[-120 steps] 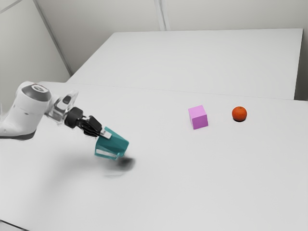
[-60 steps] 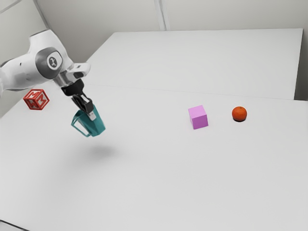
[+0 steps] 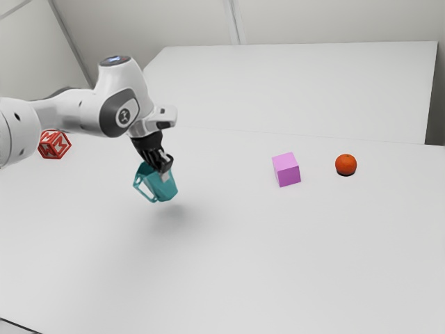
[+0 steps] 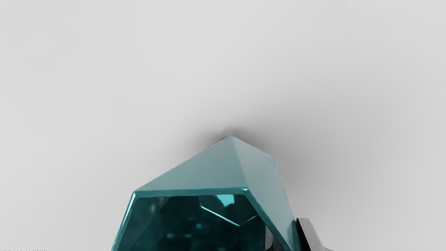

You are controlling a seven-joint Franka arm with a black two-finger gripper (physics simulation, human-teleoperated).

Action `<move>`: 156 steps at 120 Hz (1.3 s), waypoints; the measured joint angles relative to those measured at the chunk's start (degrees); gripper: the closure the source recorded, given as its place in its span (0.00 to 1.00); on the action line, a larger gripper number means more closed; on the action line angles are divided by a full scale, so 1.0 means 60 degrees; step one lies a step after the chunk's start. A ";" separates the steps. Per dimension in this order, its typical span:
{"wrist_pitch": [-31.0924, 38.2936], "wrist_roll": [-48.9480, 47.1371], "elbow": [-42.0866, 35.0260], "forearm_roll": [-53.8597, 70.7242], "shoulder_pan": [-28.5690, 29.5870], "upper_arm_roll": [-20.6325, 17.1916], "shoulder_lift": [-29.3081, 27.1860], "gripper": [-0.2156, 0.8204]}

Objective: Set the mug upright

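The black pincer (image 3: 165, 172) is closed on the wall of the teal mug (image 3: 163, 189); in the wrist view one finger (image 4: 309, 234) is outside the mug and the other is inside its mouth. The mug hangs tilted above the white desk (image 3: 229, 243), its soft shadow below. Its angular rim (image 4: 191, 192) faces the hand, and its handle (image 3: 143, 191) points toward the exterior view's left.

A broad stretch of desk lies between the mug and a pink cube (image 3: 286, 170), well apart toward the exterior view's right. An orange fruit (image 3: 345, 164) sits near the cube, farther right. Behind both, the desk's far edge runs as a thin line. At the exterior view's left, a red block (image 3: 54, 145) sits just beside the white arm (image 3: 90, 113) as seen there.
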 joint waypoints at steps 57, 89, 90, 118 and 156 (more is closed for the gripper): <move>0.0773 -0.1555 0.0237 0.0098 0.0157 0.0012 0.1203 0.96; 0.0840 -0.1972 0.0356 0.0011 0.0164 0.0014 0.1432 0.72; 0.0840 -0.1979 0.0355 0.0007 0.0163 0.0014 0.1424 0.70; 0.0403 -0.2104 0.0488 -0.0043 0.0160 0.0014 0.0624 0.37; -0.2206 -0.2062 0.3292 -0.0186 0.0217 0.0116 0.0259 0.25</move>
